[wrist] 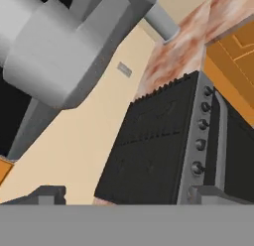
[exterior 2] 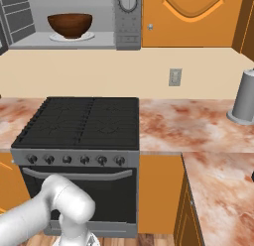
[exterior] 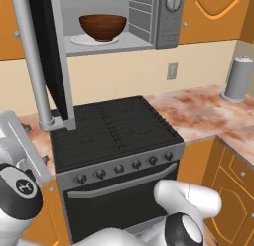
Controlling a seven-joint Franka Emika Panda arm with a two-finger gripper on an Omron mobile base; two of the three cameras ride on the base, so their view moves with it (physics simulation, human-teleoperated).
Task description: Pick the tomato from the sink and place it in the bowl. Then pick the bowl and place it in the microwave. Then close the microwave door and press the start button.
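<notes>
Item: bowl (exterior: 102,27), upper centre, parked on the microwave (exterior: 166,19) plate so I can shut the door (exterior: 47,61), swung wide at upper left. Gripper (wrist: 124,203) spread, empty.

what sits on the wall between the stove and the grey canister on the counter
A small grey wall outlet, seen in the right base view, above the bare marbled counter between the black stove and the grey canister.

Wooden bowl (exterior: 102,27), matt black stove (exterior: 111,131), marbled counter (exterior: 198,111).
</notes>
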